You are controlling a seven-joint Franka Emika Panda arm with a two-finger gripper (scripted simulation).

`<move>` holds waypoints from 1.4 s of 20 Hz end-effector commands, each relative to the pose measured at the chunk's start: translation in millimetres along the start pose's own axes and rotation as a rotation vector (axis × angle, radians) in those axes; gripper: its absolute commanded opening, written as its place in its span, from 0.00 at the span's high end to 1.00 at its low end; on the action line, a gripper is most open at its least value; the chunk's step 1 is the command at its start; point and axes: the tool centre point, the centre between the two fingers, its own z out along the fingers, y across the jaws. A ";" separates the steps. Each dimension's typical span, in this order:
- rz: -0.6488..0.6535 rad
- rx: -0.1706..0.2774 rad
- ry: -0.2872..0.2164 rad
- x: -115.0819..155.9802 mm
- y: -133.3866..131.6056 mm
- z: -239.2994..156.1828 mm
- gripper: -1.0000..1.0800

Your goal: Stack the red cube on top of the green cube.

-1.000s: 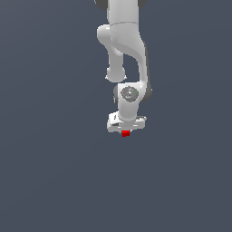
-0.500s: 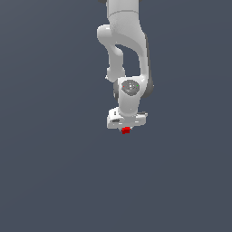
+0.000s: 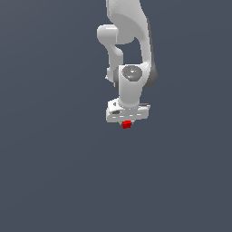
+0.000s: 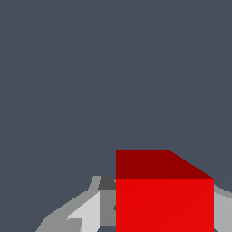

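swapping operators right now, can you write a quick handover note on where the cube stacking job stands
Pincer: shut on the red cube, held under the white arm in the exterior view; the wrist view shows the cube between the fingers.
Green cube: only a tiny green speck shows beside the pincer in the exterior view; it does not appear in the wrist view, so its exact spot is unclear.
Done: red cube grasped.
Left: find the green cube, line up above it, set the red cube on top, release.
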 end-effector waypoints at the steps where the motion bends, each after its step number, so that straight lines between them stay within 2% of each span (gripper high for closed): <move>1: 0.000 0.000 -0.001 0.0 0.0 -7.9 1.00; 8: 0.000 0.000 0.000 -1.4 0.3 -8.4 1.00; 14: 0.000 0.000 0.000 -14.5 3.8 -1.9 1.00; 28: 0.000 0.000 0.000 -85.3 23.5 34.2 1.00</move>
